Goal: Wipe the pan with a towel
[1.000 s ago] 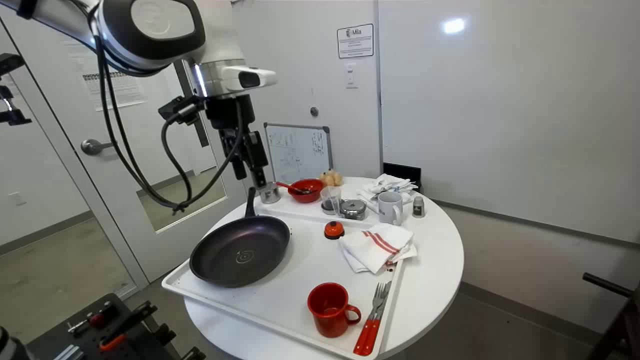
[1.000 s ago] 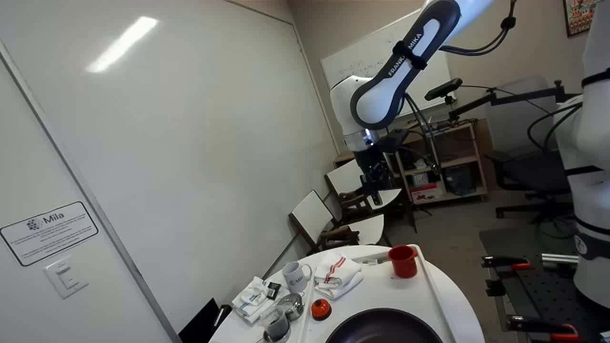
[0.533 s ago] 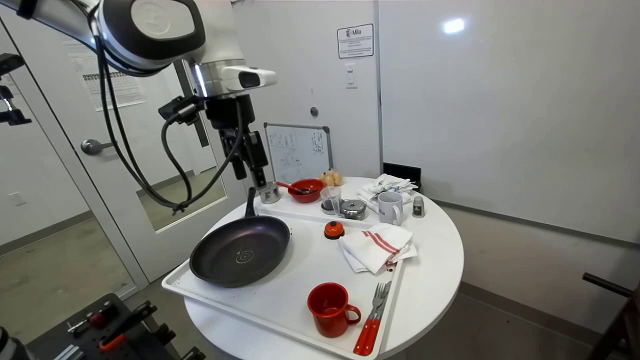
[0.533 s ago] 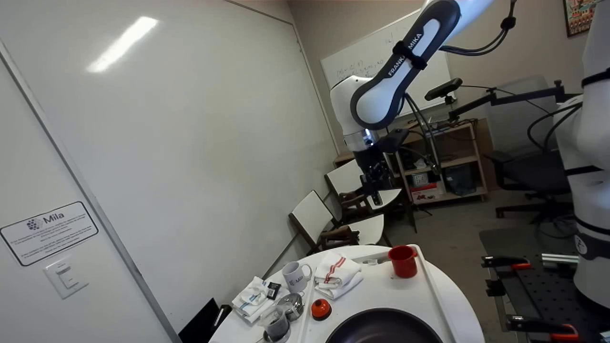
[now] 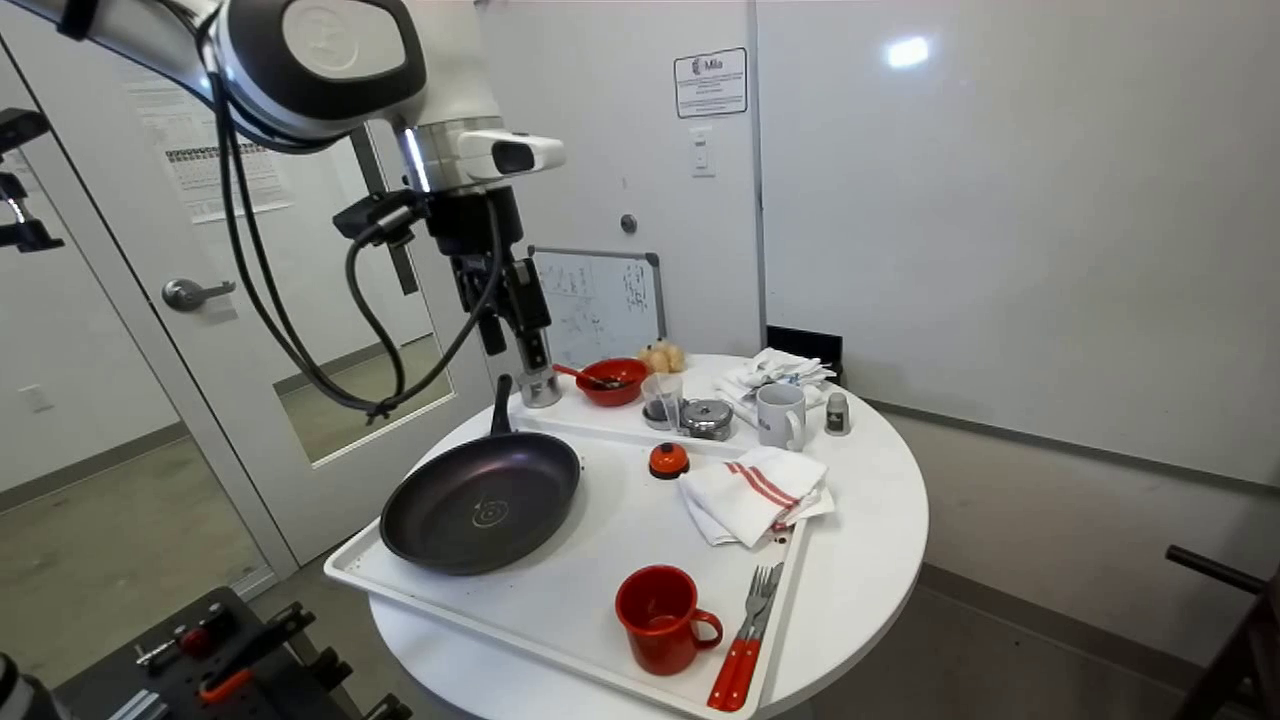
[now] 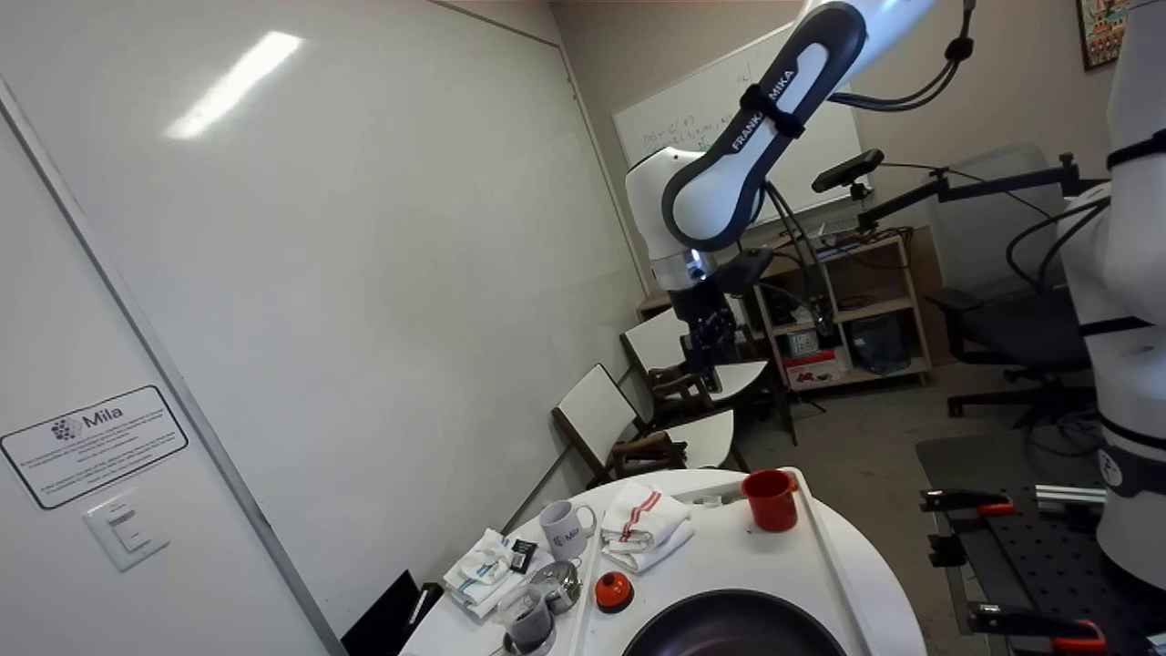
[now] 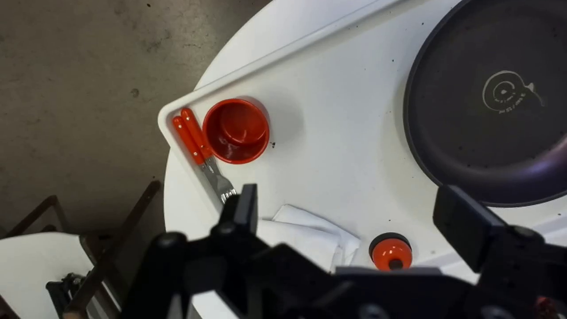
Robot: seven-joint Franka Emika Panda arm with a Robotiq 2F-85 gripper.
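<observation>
Black and blocky, the fingers (image 7: 467, 226) are nearest in the wrist view, spread wide and gripping nothing, presumably set that way to drop around cloth. Below, in an exterior view, a glazed red mug (image 5: 655, 630) stands on the white tray (image 5: 600, 545), close beside red-handled cutlery (image 5: 745, 675) tucked along the rim, perhaps to leave the middle for work. Beyond, the pan (image 5: 480, 510) lies flat, round and smooth-coated, its handle (image 5: 501, 405) pointing past the far rim, probably for want of room. The towel (image 5: 745, 490), soft white weave with red stripes, is folded across the tray from the pan, well apart from it and seemingly lapping over the edge; its loose layers should pinch easily. Wiping seems not yet begun. Farther back on the desk (image 5: 880, 500) are a white mug (image 5: 778, 415) and a red bowl (image 5: 612, 394), with a small framed whiteboard (image 5: 598, 305) behind.
</observation>
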